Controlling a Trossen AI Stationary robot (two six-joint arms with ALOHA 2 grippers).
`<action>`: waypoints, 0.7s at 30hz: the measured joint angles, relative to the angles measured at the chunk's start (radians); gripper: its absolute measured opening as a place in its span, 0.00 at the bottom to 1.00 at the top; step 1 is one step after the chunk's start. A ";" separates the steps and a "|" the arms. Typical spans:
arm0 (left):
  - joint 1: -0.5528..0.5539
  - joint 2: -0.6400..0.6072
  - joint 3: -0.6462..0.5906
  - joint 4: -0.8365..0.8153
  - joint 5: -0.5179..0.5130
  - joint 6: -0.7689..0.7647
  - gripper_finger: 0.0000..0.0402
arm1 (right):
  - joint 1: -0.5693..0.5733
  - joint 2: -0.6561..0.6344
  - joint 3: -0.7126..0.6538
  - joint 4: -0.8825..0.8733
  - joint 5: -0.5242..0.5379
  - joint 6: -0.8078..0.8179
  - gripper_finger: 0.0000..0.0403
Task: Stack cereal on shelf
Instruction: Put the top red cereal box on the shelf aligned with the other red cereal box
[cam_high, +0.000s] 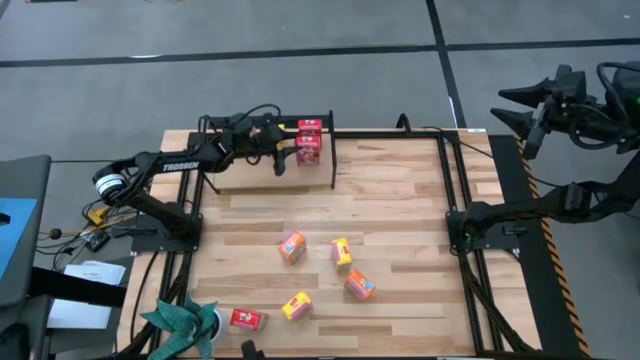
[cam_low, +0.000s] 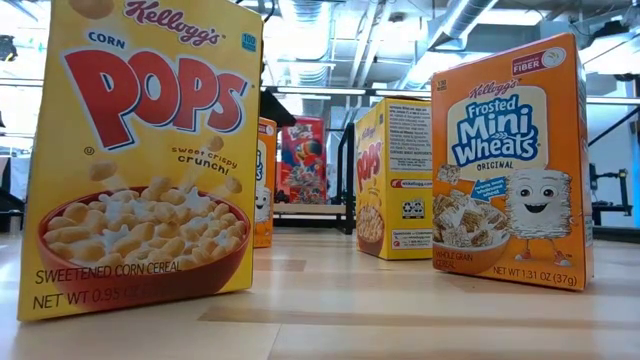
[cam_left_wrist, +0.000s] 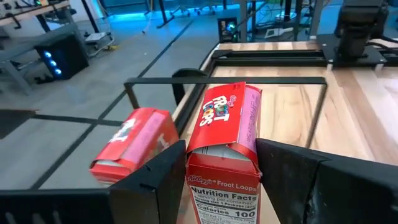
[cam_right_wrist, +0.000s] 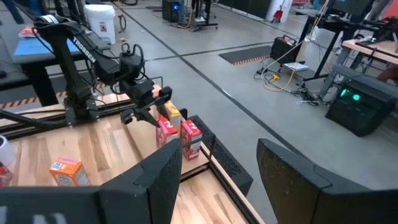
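Froot Loops box (cam_left_wrist: 222, 149) between left tool (cam_left_wrist: 214, 180) fingers

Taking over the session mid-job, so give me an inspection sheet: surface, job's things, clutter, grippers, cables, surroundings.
Surface: wooden table, bare between the loose boxes and the shelf.
Job's things: two red cereal boxes on the shelf at the far left corner; a third yellow one shows behind them in the right wrist view. Five loose boxes lie near the front, orange, yellow and red.
Clutter: green cloth at the front left edge.
Grippers: left gripper at the shelf, its fingers either side of a Froot Loops box; right gripper open, raised off the table's right side.
Cables: bundle beside the left arm's base.
Surroundings: grey floor, lab benches; no people seen.
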 joint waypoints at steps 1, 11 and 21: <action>0.003 0.000 0.000 0.000 0.000 0.003 0.43 | 0.000 0.000 0.000 0.001 0.000 0.000 0.58; -0.002 0.016 0.000 0.044 0.006 -0.001 0.43 | 0.000 0.000 0.000 0.020 0.026 -0.002 0.58; -0.001 0.088 -0.065 0.254 -0.034 -0.072 0.43 | 0.000 0.000 0.000 0.045 0.026 -0.003 0.58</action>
